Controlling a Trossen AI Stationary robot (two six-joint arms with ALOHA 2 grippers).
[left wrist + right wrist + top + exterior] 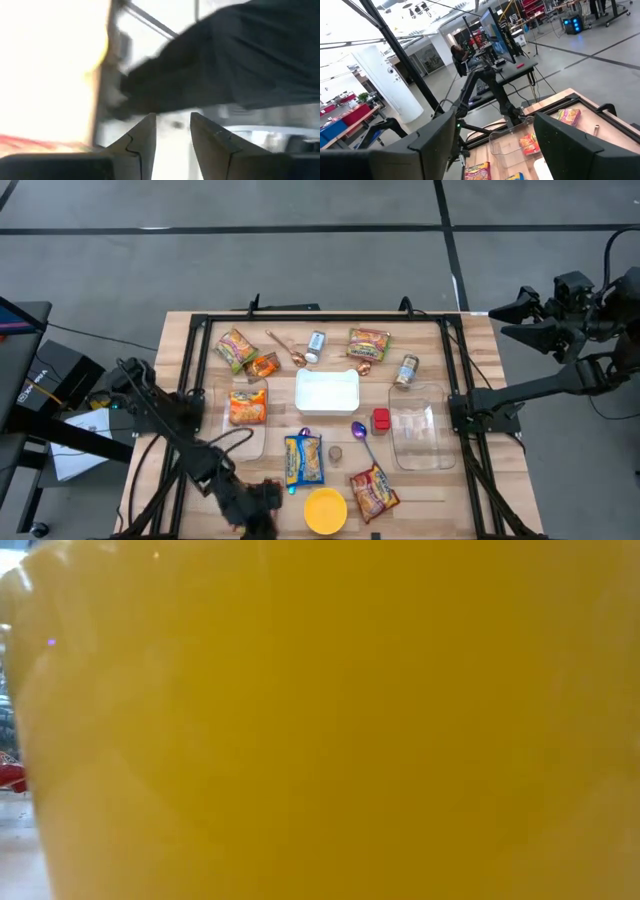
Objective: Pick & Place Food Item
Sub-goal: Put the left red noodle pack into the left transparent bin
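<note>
Grey concrete floor surrounds my wooden table (480, 340), which carries a black frame; the right wrist view looks back into a workshop with desks, monitors and a seated person (457, 57) well beyond the table.

Working left to right, a clear tray (222, 405) on the left holds an orange noodle packet (248, 406). At the far left sit a green-and-yellow snack packet (235, 348) and a small orange packet (264, 365) just beside it, with a copper spoon (288, 350) and a small can (316, 344) further right. A white container (327, 391) lies in the middle (I see nothing in it). Near of that lie a blue-and-yellow packet (304, 459), a purple spoon (361, 435) and a red noodle packet (374, 492). The yellow bowl (325, 510) stands at the near edge, so close to the low camera that it fills that view. Far right of centre are another noodle packet (368, 342) and a jar (406, 370). A small red block (381, 420) sits just beside the clear tub (422, 438) on the right, which looks empty.

My left gripper (262, 506) is down at the near edge, just left of the yellow bowl; its fingers (142, 145) stand a narrow gap apart with nothing between them. My right gripper (492, 150) waits off the table's far right, jaws spread wide and holding nothing.
</note>
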